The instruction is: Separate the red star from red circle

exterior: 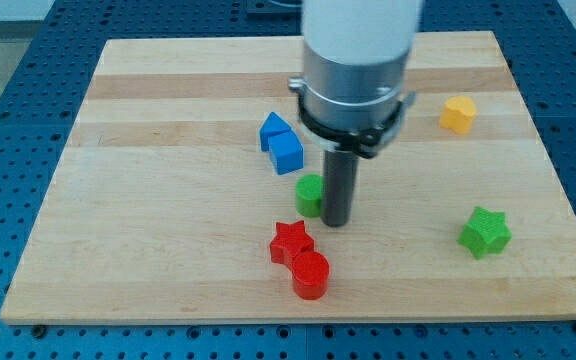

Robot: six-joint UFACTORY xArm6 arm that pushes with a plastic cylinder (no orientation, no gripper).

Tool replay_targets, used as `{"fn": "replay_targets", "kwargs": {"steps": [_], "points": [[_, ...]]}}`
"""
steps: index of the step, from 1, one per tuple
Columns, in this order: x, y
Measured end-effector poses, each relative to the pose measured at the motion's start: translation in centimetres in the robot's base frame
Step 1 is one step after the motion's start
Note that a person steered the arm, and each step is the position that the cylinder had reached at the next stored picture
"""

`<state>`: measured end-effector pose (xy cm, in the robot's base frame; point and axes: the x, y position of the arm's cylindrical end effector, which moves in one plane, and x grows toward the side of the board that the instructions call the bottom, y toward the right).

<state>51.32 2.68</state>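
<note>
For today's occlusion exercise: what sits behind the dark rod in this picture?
A small green block shows at the view's left of my tip, seemingly touching the rod. Only its left part is visible; the rod covers the rest, so its shape cannot be made out.

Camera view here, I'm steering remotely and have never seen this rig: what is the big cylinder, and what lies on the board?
The grey cylinder is the end of a robot arm. It has no gripper and holds nothing, only a dark rod whose lower end, my tip, pushes blocks across the wooden board. There is one camera, mounting unknown. The tip stands right beside a green block, above the red star, which touches the red circle. Also present: two blue blocks, a yellow block and a green star.
</note>
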Motion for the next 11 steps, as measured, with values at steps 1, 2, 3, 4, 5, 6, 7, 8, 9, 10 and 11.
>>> {"fn": "replay_targets", "kwargs": {"steps": [1, 2, 3, 4, 5, 6, 7, 8, 9, 10, 11], "points": [[3.4, -0.2], [5.2, -2.7], [2.7, -4.7], [0.0, -4.5], [0.3, -0.1], [4.7, 2.0], [9.4, 0.7], [10.6, -1.3], [10.4, -7.9], [7.7, -11.7], [2.9, -9.9]]}}
